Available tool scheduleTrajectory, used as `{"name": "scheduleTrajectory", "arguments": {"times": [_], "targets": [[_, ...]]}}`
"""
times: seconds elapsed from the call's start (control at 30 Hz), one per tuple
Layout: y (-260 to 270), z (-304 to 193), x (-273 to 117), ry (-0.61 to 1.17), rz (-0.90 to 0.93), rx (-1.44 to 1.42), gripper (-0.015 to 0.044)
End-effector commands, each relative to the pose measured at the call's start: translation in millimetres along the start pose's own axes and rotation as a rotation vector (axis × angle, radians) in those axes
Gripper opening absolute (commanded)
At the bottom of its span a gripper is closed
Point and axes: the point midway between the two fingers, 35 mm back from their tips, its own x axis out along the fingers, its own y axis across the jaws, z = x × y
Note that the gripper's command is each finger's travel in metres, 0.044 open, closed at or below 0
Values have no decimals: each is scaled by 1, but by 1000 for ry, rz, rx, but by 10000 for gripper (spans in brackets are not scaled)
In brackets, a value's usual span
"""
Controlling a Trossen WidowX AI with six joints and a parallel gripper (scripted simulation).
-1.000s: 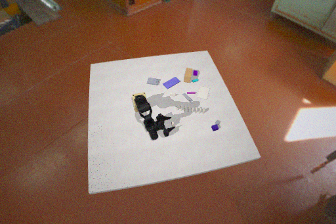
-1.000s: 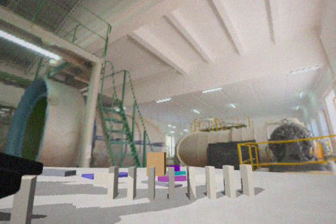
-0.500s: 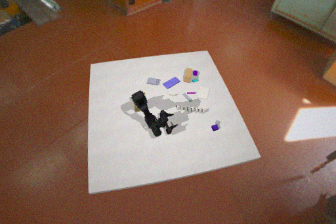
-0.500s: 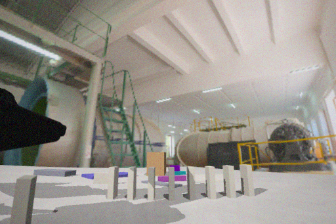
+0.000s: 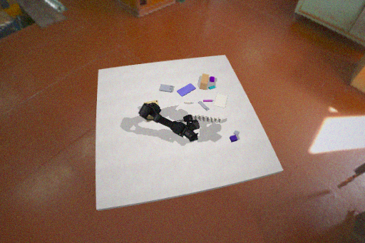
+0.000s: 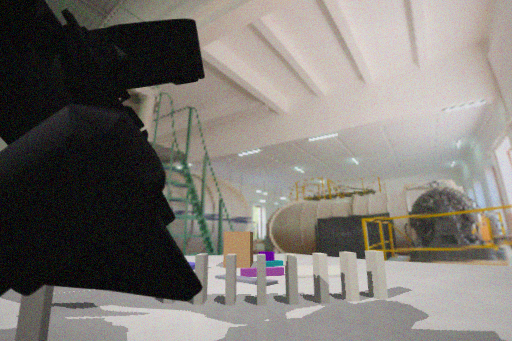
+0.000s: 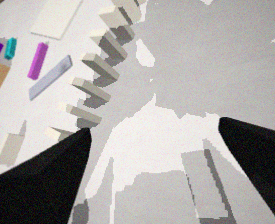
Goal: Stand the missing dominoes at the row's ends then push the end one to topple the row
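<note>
A curved row of pale standing dominoes runs away from the arm; its near end is partly hidden by a finger in the exterior view. My gripper is wide open and empty, pointing down beside the row's near end. In the wrist view the left fingertip overlaps the edge of the nearest row domino; contact cannot be told. A separate domino stands upright below the gripper, nearer the right finger in the wrist view. The arm hides it in the top view.
Beside the row lie a grey-blue bar, a magenta bar, a cream sheet and a small beige piece. Farther back are an orange block and a blue slab. A purple cube sits beyond the row.
</note>
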Motion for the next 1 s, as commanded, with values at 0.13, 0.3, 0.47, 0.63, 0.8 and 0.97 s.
{"name": "scheduleTrajectory", "arguments": {"times": [0.13, 0.3, 0.47, 0.63, 0.8, 0.97], "targets": [[23, -4, -51, 700, -278, -102, 440], [15, 5, -73, 785, -410, -201, 440], [15, 5, -73, 785, -410, -201, 440], [15, 5, -73, 785, -410, -201, 440], [11, -1, -65, 785, -408, -199, 440], [-5, -24, -42, 784, -409, -199, 440]]}}
